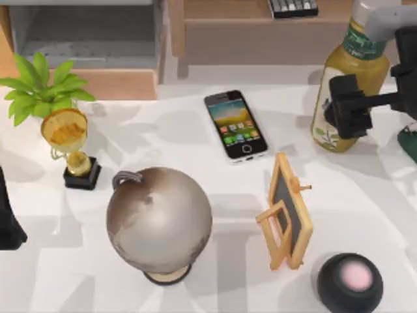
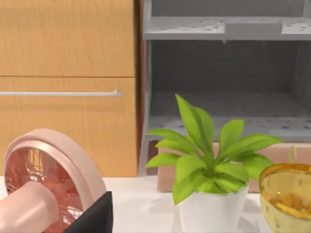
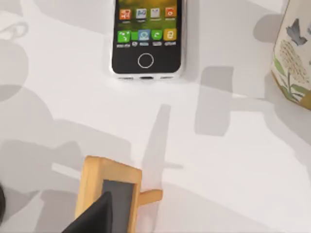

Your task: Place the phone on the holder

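The phone [image 1: 236,124] lies flat and face up on the worktop [image 1: 195,143], near its back middle, untouched. Its long axis runs front to back, slightly slanted, home button toward the holder [image 1: 287,212], a small wooden easel standing just in front of it. My right gripper [image 1: 345,104] hovers high by the bottle [image 1: 345,85]; I cannot tell how its jaws stand. My left arm [image 1: 10,222] is parked at the left edge. Risk, as I judge it: a flat phone offers little edge, so the jaws may slip, or the descent may clip the bottle.
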